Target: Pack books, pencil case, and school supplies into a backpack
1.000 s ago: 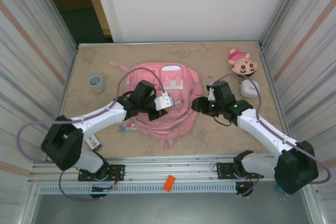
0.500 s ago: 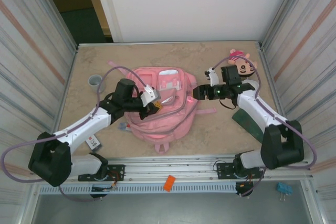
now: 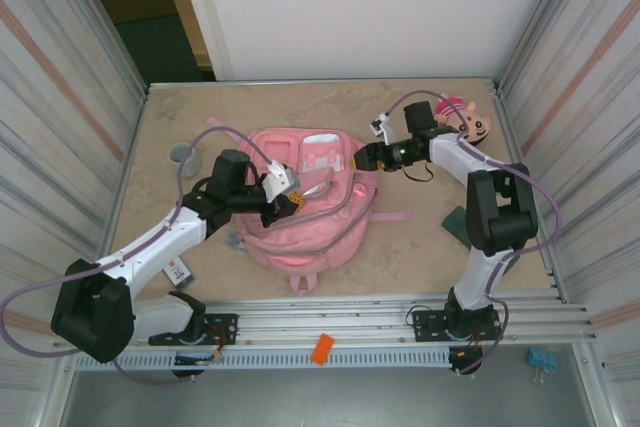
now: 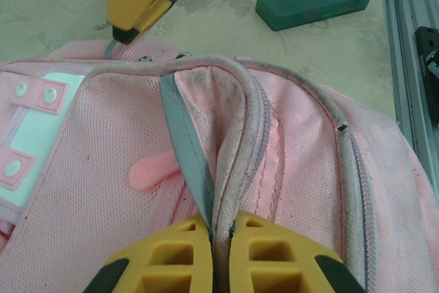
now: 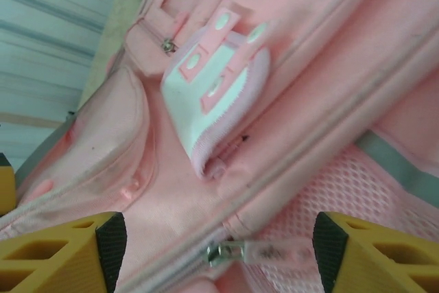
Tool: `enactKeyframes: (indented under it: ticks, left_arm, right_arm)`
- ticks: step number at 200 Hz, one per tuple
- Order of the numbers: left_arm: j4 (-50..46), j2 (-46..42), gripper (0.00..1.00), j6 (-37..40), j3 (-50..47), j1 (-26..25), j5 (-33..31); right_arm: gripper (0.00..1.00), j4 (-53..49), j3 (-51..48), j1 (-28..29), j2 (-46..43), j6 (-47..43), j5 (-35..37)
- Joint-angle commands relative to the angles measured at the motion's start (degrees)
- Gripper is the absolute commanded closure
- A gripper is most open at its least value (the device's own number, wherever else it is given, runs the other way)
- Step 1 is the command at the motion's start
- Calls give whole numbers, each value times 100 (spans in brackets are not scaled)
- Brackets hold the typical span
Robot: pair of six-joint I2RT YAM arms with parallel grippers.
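The right gripper (image 3: pixel 364 159) has swung up the table to the top right edge of the one backpack (image 3: pixel 320 232), which lies mid-table. Its jaws stand spread. The left gripper (image 3: pixel 290 200) pinches the backpack's grey strip (image 4: pixel 184 138). Around it are one cup (image 3: pixel 182 155), one plush head (image 3: pixel 474 123) and one green case (image 3: pixel 458 223). The right wrist view shows a zip pull (image 5: pixel 221 252) between the spread fingers, too small to make out from above.

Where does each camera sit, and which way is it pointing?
Top external: above and behind the arms, looking down on the table, the backpack and both arms.
Left wrist: on the left arm, looking past the left gripper, shut on the backpack's edge.
Right wrist: on the right arm, facing the backpack's front, framed by the open right gripper.
Both wrist views share the backpack.
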Motion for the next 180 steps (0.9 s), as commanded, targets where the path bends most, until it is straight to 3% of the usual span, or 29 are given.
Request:
enactKeyframes:
  ticks: [1,80,131,180]
  left_arm:
    - [468,-189,98,-105,55,74,300]
    - [476,-31,98,-69,144,113,326]
    - [538,3,98,-89,134,107,338]
    - [521,6,98,-72,151,109,331]
  right_arm:
    - [27,-286,254,191,312,141,-430]
    - [47,-1446,250,63,402,179,-795]
    - [58,-1481,238,81,189,154,-842]
    - [72,-1332,352,107,205,354,-456]
